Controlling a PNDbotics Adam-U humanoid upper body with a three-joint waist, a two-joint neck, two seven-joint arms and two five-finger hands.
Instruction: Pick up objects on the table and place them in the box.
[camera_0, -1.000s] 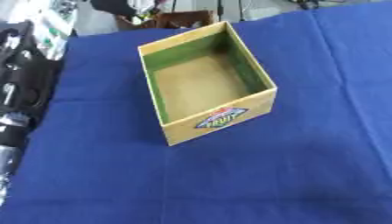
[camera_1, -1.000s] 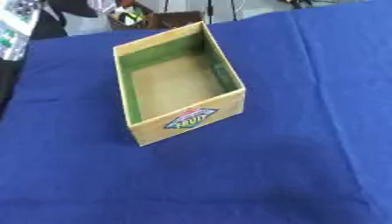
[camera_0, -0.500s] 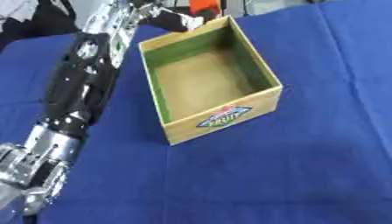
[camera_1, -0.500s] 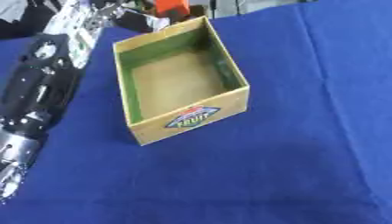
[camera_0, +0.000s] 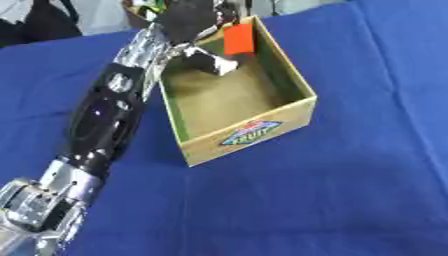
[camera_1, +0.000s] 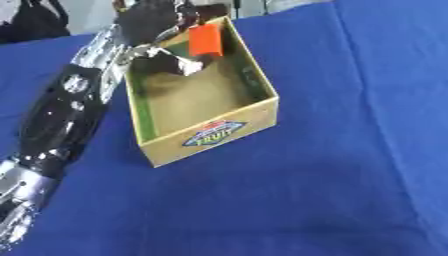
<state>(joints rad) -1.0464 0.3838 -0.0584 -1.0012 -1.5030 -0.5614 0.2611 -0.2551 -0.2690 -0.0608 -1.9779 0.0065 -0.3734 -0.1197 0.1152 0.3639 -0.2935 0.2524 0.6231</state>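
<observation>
The left hand (camera_0: 188, 20) reaches over the far end of the box (camera_0: 249, 132), fingers curled around an orange block (camera_0: 238, 40). Let go now, the block would drop inside onto the floor of the box.

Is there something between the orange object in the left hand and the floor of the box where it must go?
Nothing visible stands in the way. The left hand holds the orange object over the far end of the box, inside its rim. The brown floor beneath shows bare, apart from the hand's own fingers reaching down there.
</observation>
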